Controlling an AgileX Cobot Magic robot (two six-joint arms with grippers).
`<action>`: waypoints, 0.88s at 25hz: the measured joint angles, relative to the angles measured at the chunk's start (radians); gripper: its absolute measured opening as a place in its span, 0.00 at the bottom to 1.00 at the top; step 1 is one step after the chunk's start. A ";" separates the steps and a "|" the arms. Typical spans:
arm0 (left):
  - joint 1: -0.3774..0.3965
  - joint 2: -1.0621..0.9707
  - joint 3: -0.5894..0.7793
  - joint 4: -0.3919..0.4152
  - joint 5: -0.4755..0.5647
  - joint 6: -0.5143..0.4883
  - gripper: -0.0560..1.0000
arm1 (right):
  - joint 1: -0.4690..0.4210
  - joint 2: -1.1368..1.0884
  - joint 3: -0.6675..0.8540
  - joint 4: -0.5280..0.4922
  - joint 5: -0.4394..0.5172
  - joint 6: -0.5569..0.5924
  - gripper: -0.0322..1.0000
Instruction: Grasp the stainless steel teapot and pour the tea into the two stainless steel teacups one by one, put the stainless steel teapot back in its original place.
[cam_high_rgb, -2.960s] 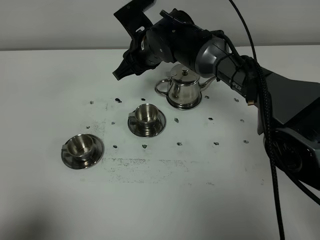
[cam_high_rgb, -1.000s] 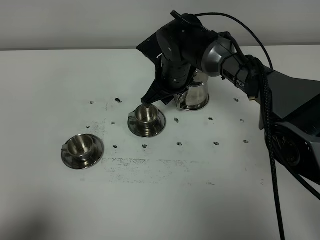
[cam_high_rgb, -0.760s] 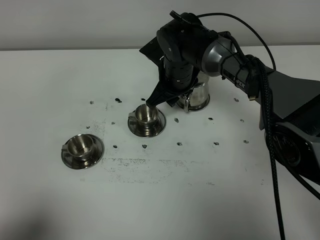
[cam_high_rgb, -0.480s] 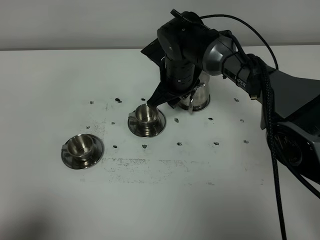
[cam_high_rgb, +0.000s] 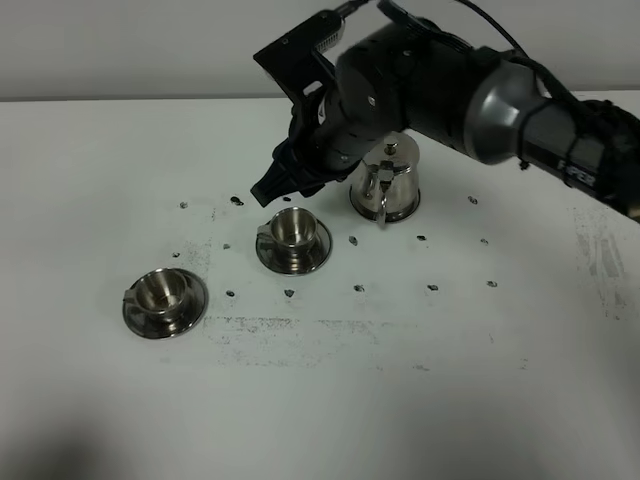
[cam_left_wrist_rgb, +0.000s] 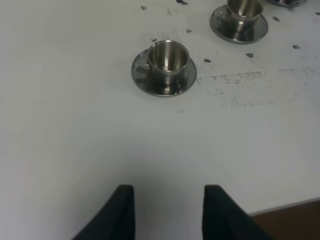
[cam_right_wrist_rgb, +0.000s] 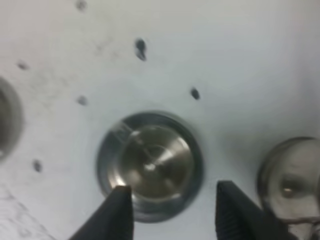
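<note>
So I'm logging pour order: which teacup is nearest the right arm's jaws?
The teacup beside the teapot, next to the teapot: the right gripper hangs over it. The other teacup stands apart, farther left and nearer the camera.

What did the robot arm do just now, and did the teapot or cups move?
In the high view, the right pincer lifted up and leftward, away from the teapot, open and empty. The teapot's handle has swung from the left round to the front. The teacup beside the teapot and the other teacup stayed put.
</note>
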 joint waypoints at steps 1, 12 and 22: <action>0.000 0.000 0.000 0.000 0.000 0.000 0.36 | 0.002 -0.020 0.059 0.006 -0.051 0.014 0.39; 0.000 0.000 0.000 0.000 0.000 0.000 0.36 | -0.010 0.020 0.258 0.059 -0.368 0.107 0.39; 0.000 0.000 0.000 0.000 0.000 0.000 0.36 | -0.086 0.037 0.258 0.009 -0.325 0.171 0.39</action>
